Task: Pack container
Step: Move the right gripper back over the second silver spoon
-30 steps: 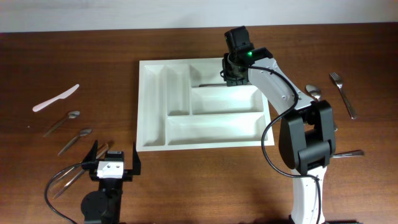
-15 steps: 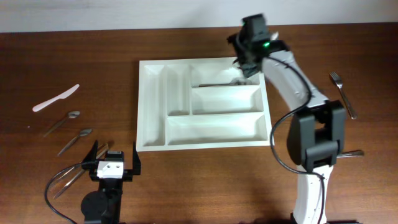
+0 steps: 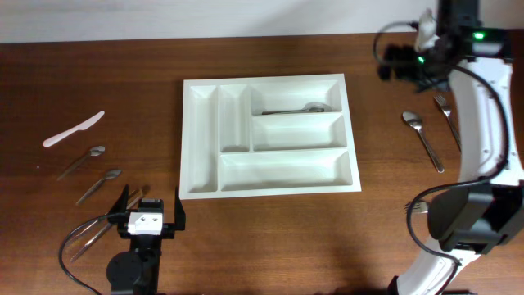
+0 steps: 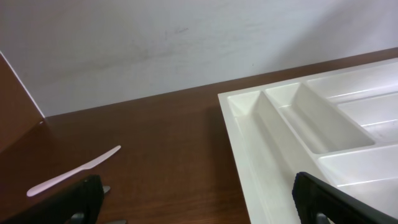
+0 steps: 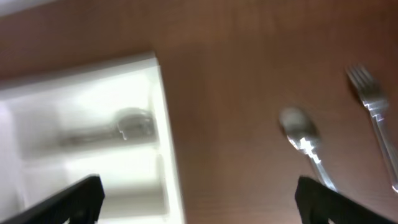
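The container (image 3: 282, 170) lies flat at the middle of the table (image 3: 270, 238), a little nearer the far edge, its two narrow compartments toward the left edge. One metal spoon (image 3: 291, 109) rests lengthwise in the long compartment closest to the far edge; the other four compartments hold nothing. The right pincer (image 3: 393, 64) hovers above the far right corner, off the container's right rim, released, with its fingers spread wide and nothing between them. Below it on the table lie a loose spoon (image 3: 423, 139) and, just beside it toward the right edge, a fork (image 3: 450, 123). The left pincer (image 3: 151, 209) sits by the near edge, left of the container, also released and empty. A white knife (image 3: 74, 129) lies near the left edge.
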